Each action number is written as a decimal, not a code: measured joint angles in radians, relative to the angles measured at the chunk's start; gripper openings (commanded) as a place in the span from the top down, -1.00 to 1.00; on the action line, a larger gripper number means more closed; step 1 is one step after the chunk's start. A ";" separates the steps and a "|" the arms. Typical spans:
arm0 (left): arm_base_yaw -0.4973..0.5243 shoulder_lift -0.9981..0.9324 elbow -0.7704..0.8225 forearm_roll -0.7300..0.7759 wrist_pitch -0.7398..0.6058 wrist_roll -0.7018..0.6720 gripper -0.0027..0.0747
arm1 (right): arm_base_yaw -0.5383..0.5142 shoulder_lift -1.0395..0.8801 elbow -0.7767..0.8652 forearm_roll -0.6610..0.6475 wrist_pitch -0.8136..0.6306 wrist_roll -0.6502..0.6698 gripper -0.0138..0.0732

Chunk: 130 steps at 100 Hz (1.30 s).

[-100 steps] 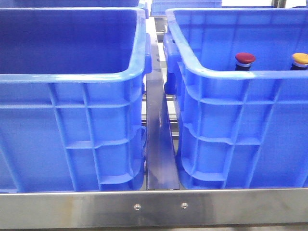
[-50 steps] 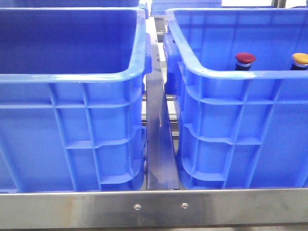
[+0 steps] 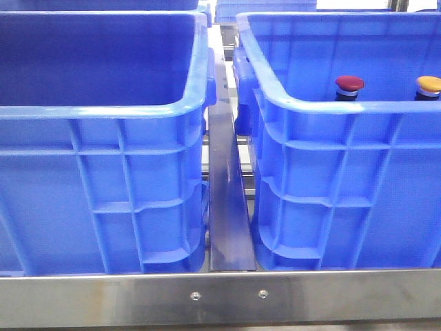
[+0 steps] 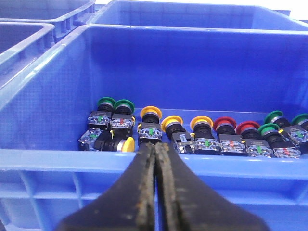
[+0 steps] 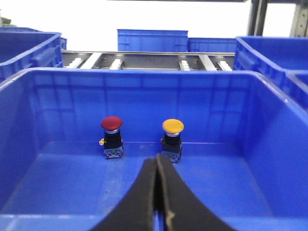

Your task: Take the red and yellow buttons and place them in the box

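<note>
A dark red button [image 3: 349, 84] and a yellow-orange button [image 3: 428, 85] stand upright inside the right blue box [image 3: 331, 107] near its far wall. In the right wrist view the red button [image 5: 111, 124] and the yellow button [image 5: 173, 126] stand side by side on the floor of that box [image 5: 57, 192]. My right gripper [image 5: 157, 159] is shut and empty, at the box's near side, short of the yellow button. My left gripper [image 4: 156, 147] is shut and empty, in front of the near wall of another blue crate [image 4: 57, 159]. Neither gripper shows in the front view.
The crate in the left wrist view holds several green, yellow and red buttons [image 4: 192, 137] in a row. A second large blue crate [image 3: 103, 110] stands at the left in the front view, its floor hidden. A metal rail [image 3: 227, 207] runs between the crates. More crates stand behind.
</note>
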 measured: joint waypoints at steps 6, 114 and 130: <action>0.000 0.000 0.000 0.000 0.000 0.000 0.98 | 0.000 -0.025 0.047 -0.044 -0.026 0.058 0.92; 0.000 0.000 0.000 0.000 0.002 0.000 0.98 | 0.000 -0.081 0.081 -0.149 0.053 0.123 0.92; 0.000 0.000 0.000 0.000 0.002 0.000 0.98 | 0.000 -0.081 0.081 -0.149 0.055 0.123 0.92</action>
